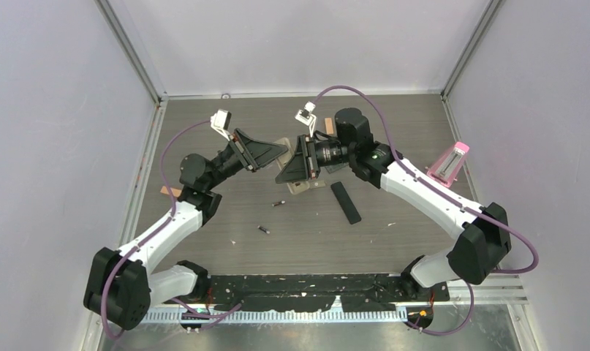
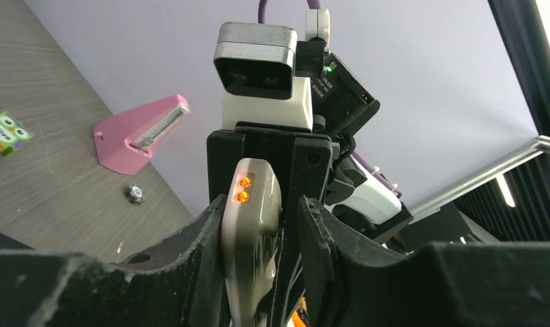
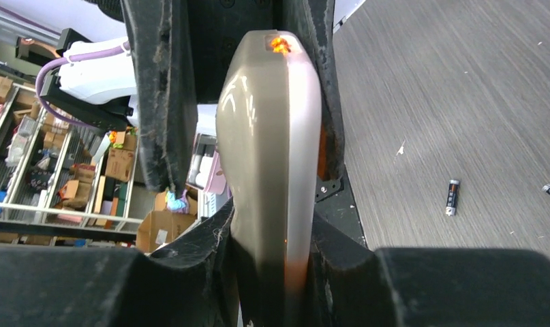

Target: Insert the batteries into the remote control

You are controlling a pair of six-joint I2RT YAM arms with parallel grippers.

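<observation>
Batteries (image 1: 278,203) lie loose on the surface (image 1: 394,131), two small dark cells with a short gap between them, just in front of the arms' meeting point. None is in the remote (image 3: 272,157) yet. It is held up in the air between the two arms, over the middle of the surface, and stands on edge in both wrist views.

The right claw (image 3: 272,218) is closed on the remote, with both fingers pressed against its sides. The left claw (image 2: 258,204) straddles the same body from the opposite end, but its jaws are parted. One finger lies against the shell and daylight shows between the other finger and the remote, so it is not clamping.

A black strip (image 1: 345,202) lies flat near the batteries and is too long to be the compartment cover, and the open bay itself is not visible.

The step in hand looks like a handover or regrasp of the remote, before any loading. Next, the left claw should close on the remote before the right claw lets go. The left arm then needs to turn the bay upward and hold it steady. The freed claw can go down for the nearer cell, which is thin and will need a pinch across its middle with the ends correctly oriented.
</observation>
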